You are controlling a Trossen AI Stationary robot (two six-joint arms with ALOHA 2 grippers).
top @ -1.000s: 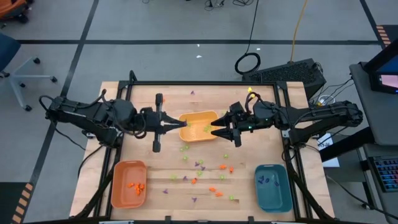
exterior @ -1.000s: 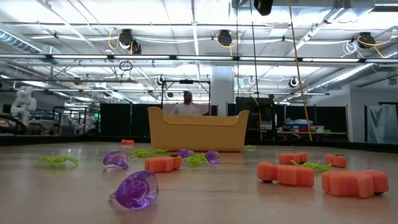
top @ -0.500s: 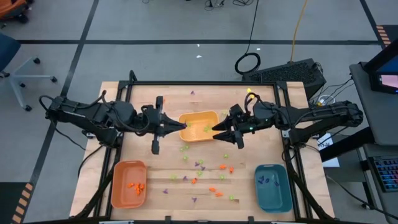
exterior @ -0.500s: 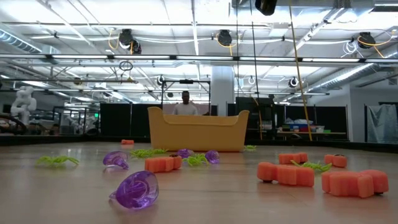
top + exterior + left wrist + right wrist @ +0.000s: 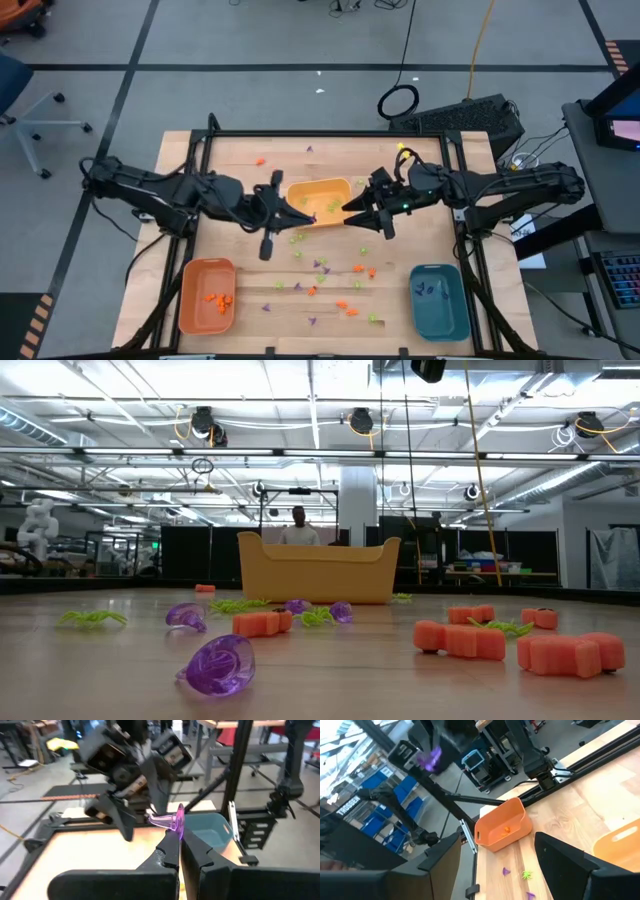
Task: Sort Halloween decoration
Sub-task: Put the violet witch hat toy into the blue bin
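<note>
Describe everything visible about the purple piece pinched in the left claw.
The purple piece is a small translucent plastic ring-like decoration with a flared rim and a thin stem pointing sideways. It is pinched between the tips of the shut left claw, held in the air above the table, nothing else touching it. The right wrist view shows it as a purple blur. In the high view it shows as a small purple spot.
</note>
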